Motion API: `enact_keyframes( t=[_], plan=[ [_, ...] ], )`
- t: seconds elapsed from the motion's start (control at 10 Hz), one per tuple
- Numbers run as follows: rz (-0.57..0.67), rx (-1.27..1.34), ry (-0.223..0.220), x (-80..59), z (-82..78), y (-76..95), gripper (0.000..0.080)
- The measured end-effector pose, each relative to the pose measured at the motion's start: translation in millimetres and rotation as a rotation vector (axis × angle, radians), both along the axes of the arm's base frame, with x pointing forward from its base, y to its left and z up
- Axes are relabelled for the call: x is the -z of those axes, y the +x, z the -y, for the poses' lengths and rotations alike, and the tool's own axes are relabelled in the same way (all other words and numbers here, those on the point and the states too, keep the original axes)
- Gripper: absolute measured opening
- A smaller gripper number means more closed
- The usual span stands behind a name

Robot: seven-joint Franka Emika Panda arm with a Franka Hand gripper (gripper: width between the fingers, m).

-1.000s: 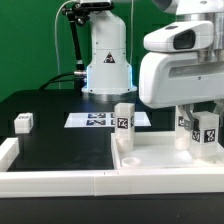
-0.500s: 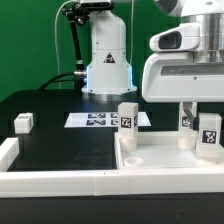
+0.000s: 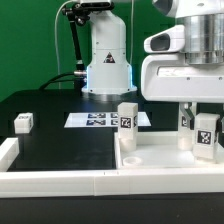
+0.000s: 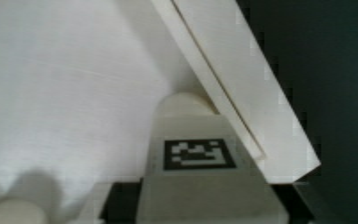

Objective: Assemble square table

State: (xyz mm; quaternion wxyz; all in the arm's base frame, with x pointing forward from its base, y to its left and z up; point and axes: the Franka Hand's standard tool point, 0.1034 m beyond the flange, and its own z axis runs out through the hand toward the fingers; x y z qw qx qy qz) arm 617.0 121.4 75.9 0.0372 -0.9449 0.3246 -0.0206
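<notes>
Overall: a black table in the exterior view, holding white tagged furniture parts, with one robot arm at work.
Exterior view's left: a small white block leg with a black-and-white tag lies alone, well apart from everything else.
Near edge: a long white rail runs along the near side and turns back along the left side.
Centre, far: the marker board lies flat before the arm's white rounded base.
Centre right, near: the white plastic square slab lies rim upward just behind the rail. A second white tagged leg stands upright at its far left corner.
Exterior view's right: a third white tagged leg stands at the slab's far side. Just beside it and nearer, the two-finger gripper appears clenched on a fourth white tagged leg, held upright over the slab.
Step in hand, as judged: seating this fourth leg near the slab's raised rim.
Doing it well: keep the leg plumb, screw it in straight and avoid sideways push. That way neither the slab nor the neighbouring leg gets knocked.
Hidden or unclear: the leg covers its own seat. The slab's right edge and the upper arm are cut off. The wrist view is blurred, so finger contact is hard to confirm.
</notes>
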Motion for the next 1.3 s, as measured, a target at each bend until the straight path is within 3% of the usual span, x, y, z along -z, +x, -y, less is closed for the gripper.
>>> enact_keyframes(
  t=[0.4, 0.5, 0.6, 0.7, 1.3],
  plan=[
    [0.007, 0.057, 0.004, 0.1, -0.3, 1.0, 0.0290],
    [0.007, 0.017, 0.000, -0.2, -0.4, 1.0, 0.0463],
    [0.006, -0.027, -0.003, -0.9, -0.8, 1.3, 0.0584],
    [0.011, -0.107, -0.008, -1.0, -0.5, 1.5, 0.0629],
    [0.038, -0.587, -0.042, -1.1, 5.3, 2.8, 0.0649]
  ],
)
